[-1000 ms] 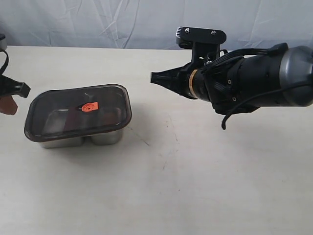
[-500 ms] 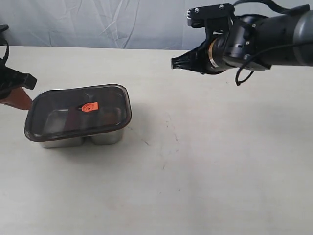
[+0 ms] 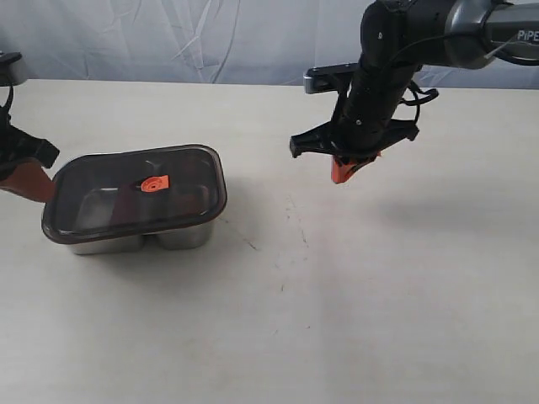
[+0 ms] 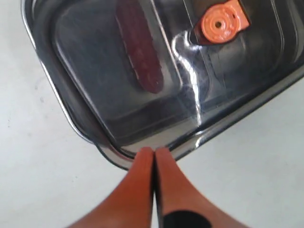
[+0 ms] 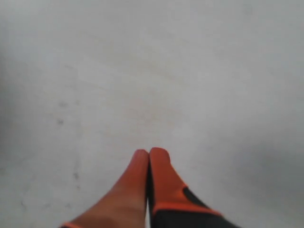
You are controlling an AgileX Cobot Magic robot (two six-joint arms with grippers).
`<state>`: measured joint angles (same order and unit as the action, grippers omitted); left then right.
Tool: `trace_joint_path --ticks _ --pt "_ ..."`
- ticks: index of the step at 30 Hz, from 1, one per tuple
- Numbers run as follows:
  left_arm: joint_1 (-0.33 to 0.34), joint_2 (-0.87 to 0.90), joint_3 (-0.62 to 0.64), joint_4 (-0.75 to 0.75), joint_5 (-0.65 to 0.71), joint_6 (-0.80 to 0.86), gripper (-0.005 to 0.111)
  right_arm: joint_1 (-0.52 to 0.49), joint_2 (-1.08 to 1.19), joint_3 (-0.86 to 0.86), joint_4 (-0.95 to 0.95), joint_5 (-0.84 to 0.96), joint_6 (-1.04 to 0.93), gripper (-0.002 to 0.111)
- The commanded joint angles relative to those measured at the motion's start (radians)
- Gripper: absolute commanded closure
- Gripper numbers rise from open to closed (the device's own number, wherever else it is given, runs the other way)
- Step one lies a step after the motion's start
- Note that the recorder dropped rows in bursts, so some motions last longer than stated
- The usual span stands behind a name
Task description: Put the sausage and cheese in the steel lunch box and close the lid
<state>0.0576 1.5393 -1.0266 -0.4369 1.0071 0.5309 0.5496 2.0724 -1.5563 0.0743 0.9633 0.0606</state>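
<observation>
Right hand [image 3: 342, 174] farther from lid [image 3: 105, 179]

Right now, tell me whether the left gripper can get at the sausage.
Probably not: the sausage lies under the lid, and the left gripper sits shut by its rim.

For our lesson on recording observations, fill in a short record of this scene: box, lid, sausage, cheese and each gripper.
box: steel, two compartments, on the table
lid: dark, see-through, sitting on the box
sausage: inside the box, seen through the lid
cheese: not visible
left gripper: shut, empty, tips beside the box
right gripper: shut, empty, over bare table, apart from the box
</observation>
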Motion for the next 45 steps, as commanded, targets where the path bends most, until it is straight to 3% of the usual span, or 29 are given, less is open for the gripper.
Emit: trace_joint_path --ticks 1,8,14,22,27,45 --pt "0.001 -0.009 -0.001 0.002 0.065 0.006 0.107 0.017 -0.003 -0.006 0.091 -0.047 -0.061 0.109" --pt "-0.001 -0.015 0.001 -0.029 0.2 0.008 0.107 0.021 -0.003 -0.006 0.089 -0.077 -0.061 0.109" --pt "-0.015 -0.002 0.062 -0.029 0.214 -0.001 0.107 0.021 -0.003 -0.006 0.089 -0.102 -0.068 0.109" --pt "-0.091 0.017 0.116 -0.005 0.103 -0.035 0.107 0.021 -0.003 -0.006 0.089 -0.108 -0.068 0.109" --pt "-0.091 0.055 0.116 0.049 0.017 -0.091 0.107 0.021 -0.003 -0.006 0.094 -0.108 -0.068 0.109" --pt "-0.091 0.119 0.116 0.041 -0.069 -0.09 0.107 0.021 -0.003 -0.006 0.13 -0.108 -0.072 0.109"
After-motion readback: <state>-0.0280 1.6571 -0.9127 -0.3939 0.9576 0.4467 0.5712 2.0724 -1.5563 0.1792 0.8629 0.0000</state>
